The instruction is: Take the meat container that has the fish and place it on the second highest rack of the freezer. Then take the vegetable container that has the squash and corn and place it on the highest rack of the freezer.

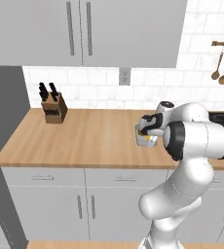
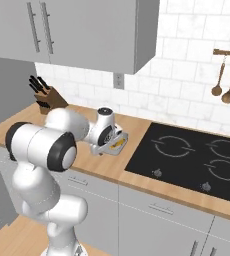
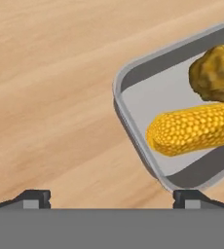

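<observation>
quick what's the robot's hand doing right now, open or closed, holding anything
Hand: open, holding nothing; its fingertips stand wide apart above the wooden counter, next to the grey container with the corn.

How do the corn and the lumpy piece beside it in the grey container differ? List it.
1. Shape: the corn is a long cob; the lumpy piece is rounded and uneven.
2. Colour: the corn is bright yellow-orange, the lumpy piece a duller brownish yellow.
3. Surface: the corn shows kernel rows, the lumpy piece is bumpy.
Both lie in the grey container.
</observation>
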You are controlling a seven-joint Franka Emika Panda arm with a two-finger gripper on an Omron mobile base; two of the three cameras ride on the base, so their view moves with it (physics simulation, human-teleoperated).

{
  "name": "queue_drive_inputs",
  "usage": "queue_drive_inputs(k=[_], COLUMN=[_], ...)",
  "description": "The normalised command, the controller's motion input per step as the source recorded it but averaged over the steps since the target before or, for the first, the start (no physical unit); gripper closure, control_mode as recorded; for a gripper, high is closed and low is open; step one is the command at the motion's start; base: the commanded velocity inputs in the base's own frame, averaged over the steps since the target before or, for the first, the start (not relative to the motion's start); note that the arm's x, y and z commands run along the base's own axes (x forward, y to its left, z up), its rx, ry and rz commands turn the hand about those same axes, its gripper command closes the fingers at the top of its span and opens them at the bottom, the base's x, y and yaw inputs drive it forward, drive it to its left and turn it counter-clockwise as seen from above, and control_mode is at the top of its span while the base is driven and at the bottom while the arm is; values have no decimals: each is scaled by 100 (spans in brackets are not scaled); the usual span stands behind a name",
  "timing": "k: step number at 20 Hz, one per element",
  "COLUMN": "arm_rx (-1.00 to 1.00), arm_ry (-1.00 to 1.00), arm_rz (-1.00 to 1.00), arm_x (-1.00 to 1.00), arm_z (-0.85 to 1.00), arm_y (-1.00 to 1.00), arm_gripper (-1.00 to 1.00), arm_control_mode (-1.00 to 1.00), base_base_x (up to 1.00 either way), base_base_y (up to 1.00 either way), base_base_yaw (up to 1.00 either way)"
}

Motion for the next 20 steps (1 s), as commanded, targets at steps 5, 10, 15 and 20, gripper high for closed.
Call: queue_drive_inputs(k=[5,10,15,20], arm_rx=[0,0,0,0], arm_ry=[0,0,0,1], arm_rz=[0,0,2,3], arm_x=[36,34,26,15], arm_z=[-28,-29,-31,-38], arm_y=[-1,0,0,-3], arm_gripper=[-100,-100,100,100], arm_control_mode=[-100,-100,-100,-100], base_base_x=[0,0,0,0], base_base_y=[0,0,0,0], base_base_yaw=[0,0,0,0])
